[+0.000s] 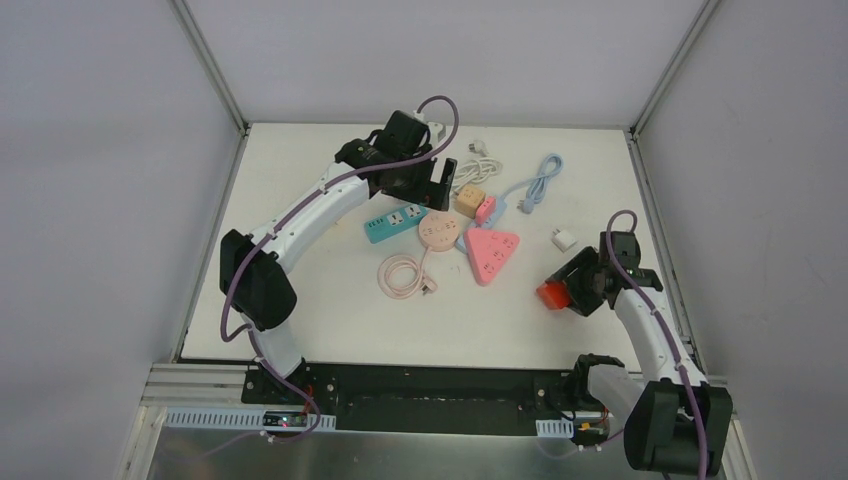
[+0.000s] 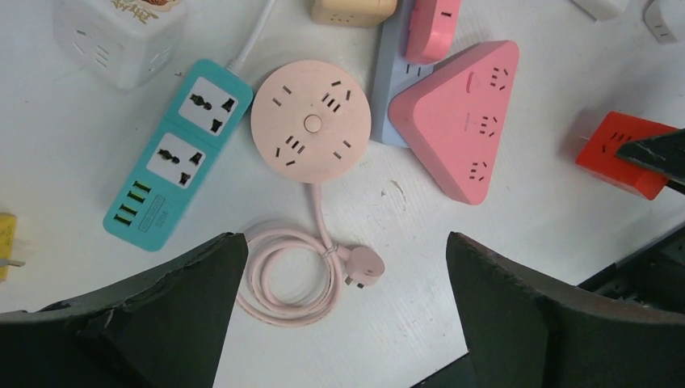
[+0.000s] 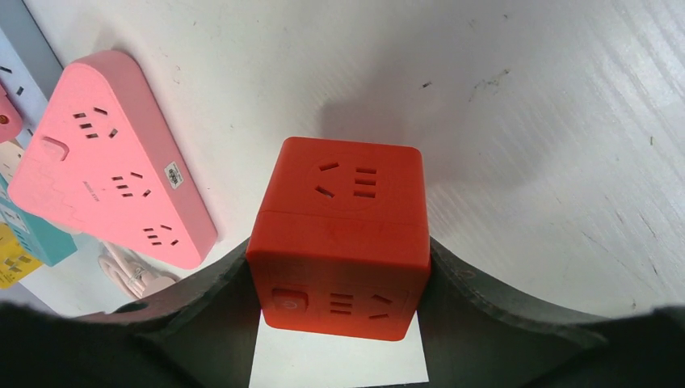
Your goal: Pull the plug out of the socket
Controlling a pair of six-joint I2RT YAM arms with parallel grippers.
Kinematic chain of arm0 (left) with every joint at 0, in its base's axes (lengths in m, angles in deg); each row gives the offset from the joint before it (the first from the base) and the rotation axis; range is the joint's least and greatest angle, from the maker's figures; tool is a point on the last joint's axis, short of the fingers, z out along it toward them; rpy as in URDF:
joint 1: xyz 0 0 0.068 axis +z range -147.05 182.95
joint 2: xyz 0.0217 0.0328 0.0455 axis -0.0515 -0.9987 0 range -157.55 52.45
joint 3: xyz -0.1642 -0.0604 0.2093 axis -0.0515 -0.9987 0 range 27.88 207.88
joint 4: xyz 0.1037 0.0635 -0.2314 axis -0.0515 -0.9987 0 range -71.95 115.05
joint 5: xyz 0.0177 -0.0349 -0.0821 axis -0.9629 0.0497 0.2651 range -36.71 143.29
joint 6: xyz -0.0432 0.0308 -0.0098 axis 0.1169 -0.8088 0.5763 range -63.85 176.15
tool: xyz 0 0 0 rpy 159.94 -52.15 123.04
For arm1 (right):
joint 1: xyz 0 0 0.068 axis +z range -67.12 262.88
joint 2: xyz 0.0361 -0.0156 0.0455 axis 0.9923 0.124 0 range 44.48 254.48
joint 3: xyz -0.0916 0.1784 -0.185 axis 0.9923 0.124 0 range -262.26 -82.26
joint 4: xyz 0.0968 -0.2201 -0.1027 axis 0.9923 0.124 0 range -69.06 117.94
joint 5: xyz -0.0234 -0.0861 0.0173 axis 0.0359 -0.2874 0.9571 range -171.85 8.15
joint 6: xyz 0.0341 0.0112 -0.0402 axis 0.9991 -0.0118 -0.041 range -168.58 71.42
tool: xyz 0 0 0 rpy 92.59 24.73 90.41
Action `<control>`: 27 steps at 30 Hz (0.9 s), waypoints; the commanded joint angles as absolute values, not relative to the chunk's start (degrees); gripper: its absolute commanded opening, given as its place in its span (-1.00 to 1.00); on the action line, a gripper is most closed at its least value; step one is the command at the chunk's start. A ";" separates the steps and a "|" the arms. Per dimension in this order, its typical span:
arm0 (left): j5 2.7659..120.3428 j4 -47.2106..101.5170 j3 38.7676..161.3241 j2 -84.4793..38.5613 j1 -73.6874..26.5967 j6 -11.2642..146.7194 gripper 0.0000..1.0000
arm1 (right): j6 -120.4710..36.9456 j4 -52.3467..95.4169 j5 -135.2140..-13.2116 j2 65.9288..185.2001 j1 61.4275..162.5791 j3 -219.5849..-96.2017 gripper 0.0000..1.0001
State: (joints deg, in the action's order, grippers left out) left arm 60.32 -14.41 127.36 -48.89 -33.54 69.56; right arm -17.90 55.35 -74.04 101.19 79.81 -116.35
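Left end effector (image 2: 343,242): jaws spread wide, nothing between them. It hangs above the counter (image 2: 485,242), both dark fingers (image 2: 161,323) clear of everything below.

- Directly under the gap: a pink plug (image 2: 365,267) lying loose on the counter at the end of a coiled pink cord (image 2: 283,311).
- The cord runs up to a round pink socket (image 2: 311,121). The plug is apart from it, seated in no outlet.
- Left of the round socket: a teal power strip (image 2: 174,153), lying at a slant.
- Beyond that: a white cube socket (image 2: 113,36).
- Right of the round socket: a pink triangular socket (image 2: 460,121), partly lying over a grey-blue strip (image 2: 388,97).
- At the left edge of the left wrist view: a yellow piece (image 2: 5,238) with a metal prong, too cut off to identify.

Right end effector (image 3: 339,267): pinching a red cube socket (image 3: 347,194) on two opposite sides, outlets showing on its upper and near faces.

- The cube casts a shadow on the counter beyond it. Cannot tell whether it touches the surface.
- It sits well apart from the cluster, to the right of the triangular socket.
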 commanded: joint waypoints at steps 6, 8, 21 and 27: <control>55.85 -16.79 130.16 -46.87 -33.17 67.74 0.98 | -14.52 56.12 -76.78 98.07 79.10 -117.68 0.82; 54.82 -16.85 130.33 -46.95 -33.02 67.84 0.98 | -14.71 57.34 -77.69 98.33 79.10 -118.75 0.89; 53.63 -18.12 131.03 -48.48 -32.03 69.43 0.98 | -14.24 66.35 -88.99 102.29 79.10 -130.25 0.95; 57.33 -18.46 131.49 -50.01 -31.94 69.59 0.88 | -16.92 58.56 -78.63 103.29 79.10 -131.15 0.92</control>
State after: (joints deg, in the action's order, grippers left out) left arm 55.47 -17.60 129.06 -49.18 -32.55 69.03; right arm -15.28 62.98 -85.36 102.66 79.37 -128.45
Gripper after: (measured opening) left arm 0.966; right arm 0.967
